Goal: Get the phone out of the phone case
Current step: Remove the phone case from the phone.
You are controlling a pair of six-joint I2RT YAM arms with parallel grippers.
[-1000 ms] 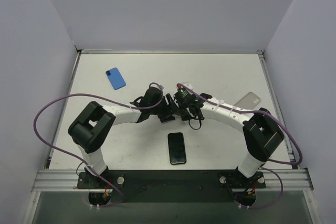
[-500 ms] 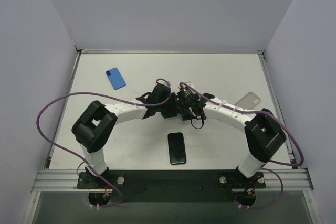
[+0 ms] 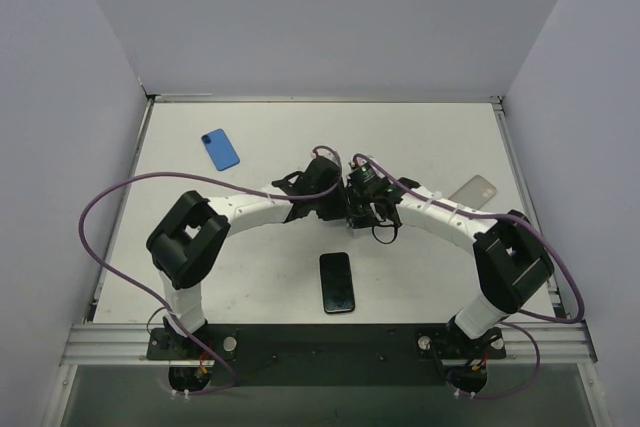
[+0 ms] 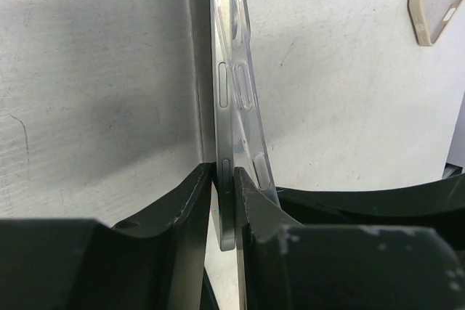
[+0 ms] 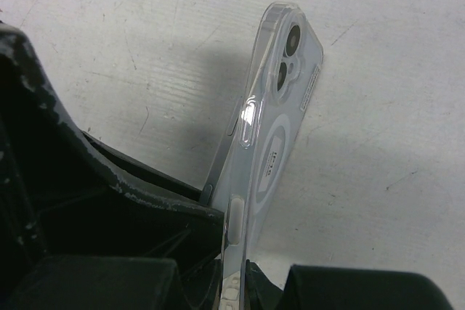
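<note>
In the top view my left gripper [image 3: 338, 202] and right gripper [image 3: 356, 207] meet at mid table and hide most of what they hold. In the left wrist view the left gripper [image 4: 225, 179] is shut on the edge of a dark grey phone [image 4: 222, 107], held on edge above the table. The clear phone case [image 4: 244, 85] bows away from the phone on its right side. In the right wrist view the right gripper [image 5: 236, 270] is shut on the clear case [image 5: 280, 107], whose camera cut-out is at the far end. The phone's edge [image 5: 220, 157] shows just left of it.
A blue case [image 3: 220, 149] lies at the back left. A black phone [image 3: 337, 282] lies face up near the front centre. A beige case [image 3: 472, 189] lies at the right, also in the left wrist view [image 4: 436, 1].
Both grippers, still joined on the phone and case, have shifted slightly to the right. The left arm has stretched further across.
</note>
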